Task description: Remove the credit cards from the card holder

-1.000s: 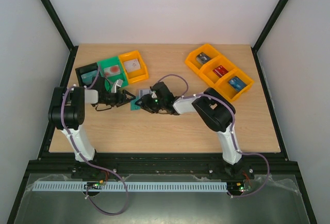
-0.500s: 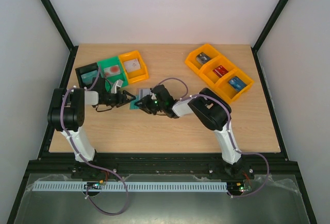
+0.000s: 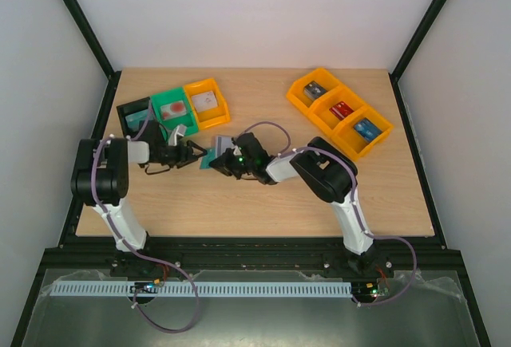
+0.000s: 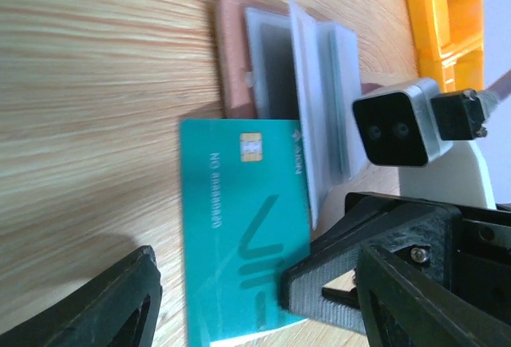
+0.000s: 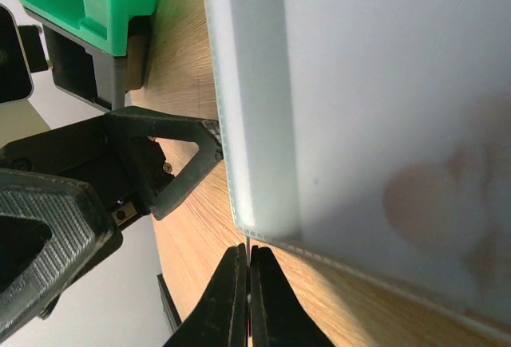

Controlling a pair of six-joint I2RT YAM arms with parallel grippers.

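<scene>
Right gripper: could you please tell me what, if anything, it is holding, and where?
Cannot be told: the right gripper is shut at a corner of the pale blue flat card holder.

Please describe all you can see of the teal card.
The teal rectangular plastic card lies flat, face up on the wooden table. It shows a gold chip and pale lettering. Its chip end sits partly under the open card holder, light blue inside; the right arm's shut black claw overlaps one long edge.
</scene>
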